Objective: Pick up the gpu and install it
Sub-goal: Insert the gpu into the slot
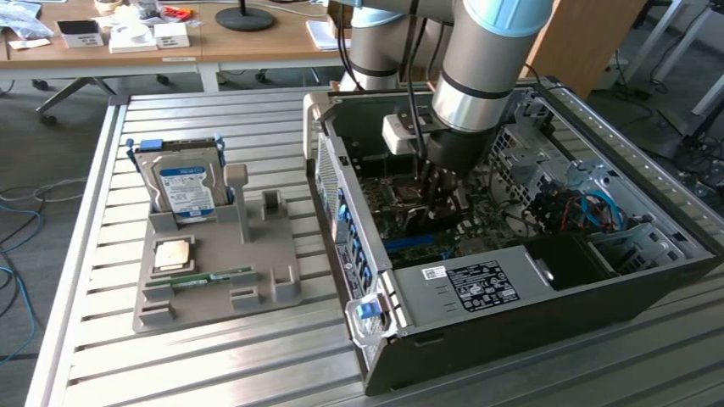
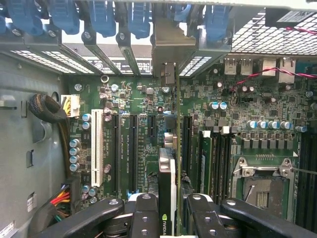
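The gpu (image 2: 167, 174) is seen edge-on in the wrist view, a thin card with a white and black edge and a small green logo. Its metal end bracket (image 2: 168, 49) reaches the rear slot openings of the case. My gripper (image 2: 167, 201) is shut on the card, one black finger on each side. The card hangs over the green motherboard (image 2: 133, 94), in line with the black expansion slots (image 2: 132, 148). In the exterior view my gripper (image 1: 437, 185) is lowered into the open computer case (image 1: 339, 195), with the gpu (image 1: 421, 216) dark beneath it.
A grey parts holder (image 1: 271, 280) on the slatted table carries a silver hard drive (image 1: 186, 188), a processor chip (image 1: 173, 253) and a green RAM stick (image 1: 215, 277). Inside the case lie a power supply (image 1: 487, 284), cables (image 1: 588, 212) and a white slot (image 2: 97, 146).
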Motion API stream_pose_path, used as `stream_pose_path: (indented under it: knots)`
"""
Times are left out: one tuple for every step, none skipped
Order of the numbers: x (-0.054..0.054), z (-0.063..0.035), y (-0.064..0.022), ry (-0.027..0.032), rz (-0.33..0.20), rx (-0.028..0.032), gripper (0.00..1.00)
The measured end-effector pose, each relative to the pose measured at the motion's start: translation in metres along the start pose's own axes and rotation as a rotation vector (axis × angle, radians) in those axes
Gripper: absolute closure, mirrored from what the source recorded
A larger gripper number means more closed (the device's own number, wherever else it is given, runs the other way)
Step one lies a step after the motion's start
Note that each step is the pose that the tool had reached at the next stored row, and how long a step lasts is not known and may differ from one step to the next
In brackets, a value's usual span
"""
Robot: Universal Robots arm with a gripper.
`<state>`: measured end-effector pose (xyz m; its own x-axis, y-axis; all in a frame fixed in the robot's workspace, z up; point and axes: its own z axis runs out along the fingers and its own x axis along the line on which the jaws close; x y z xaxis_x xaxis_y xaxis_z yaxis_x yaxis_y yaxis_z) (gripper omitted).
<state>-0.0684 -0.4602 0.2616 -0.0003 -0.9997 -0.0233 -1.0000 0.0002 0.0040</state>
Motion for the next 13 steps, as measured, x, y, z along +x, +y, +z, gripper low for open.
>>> stream_pose_path:
  knots:
    - [0.0000, 0.0000, 0.0001, 0.0000, -0.001, 0.0001, 0.73]
    - [0.0000, 0.0000, 0.0003, 0.0001, -0.002, 0.0003, 0.73]
    - [0.0000, 0.0000, 0.0003, 0.0000, -0.004, 0.0004, 0.73]
    - [0.0000, 0.0000, 0.0003, 0.0000, -0.006, 0.0004, 0.73]
    - [0.0000, 0.0000, 0.0003, 0.0000, -0.008, 0.0005, 0.73]
    - [0.0000, 0.0000, 0.0004, 0.0001, -0.009, 0.0004, 0.73]
    - [-0.0001, 0.0000, 0.0004, 0.0002, -0.011, 0.0008, 0.73]
    - [-0.0004, 0.0000, 0.0005, 0.0001, -0.012, 0.0014, 0.73]
    - [-0.0007, 0.0000, 0.0006, 0.0001, -0.013, 0.0020, 0.73]
    - [-0.0009, 0.0000, 0.0005, 0.0000, -0.014, 0.0023, 0.73]
    - [-0.0010, 0.0000, 0.0005, 0.0001, -0.014, 0.0024, 0.73]
    - [-0.0010, 0.0000, 0.0005, 0.0001, -0.014, 0.0024, 0.73]
    - [-0.0010, 0.0000, 0.0005, 0.0001, -0.014, 0.0024, 0.73]
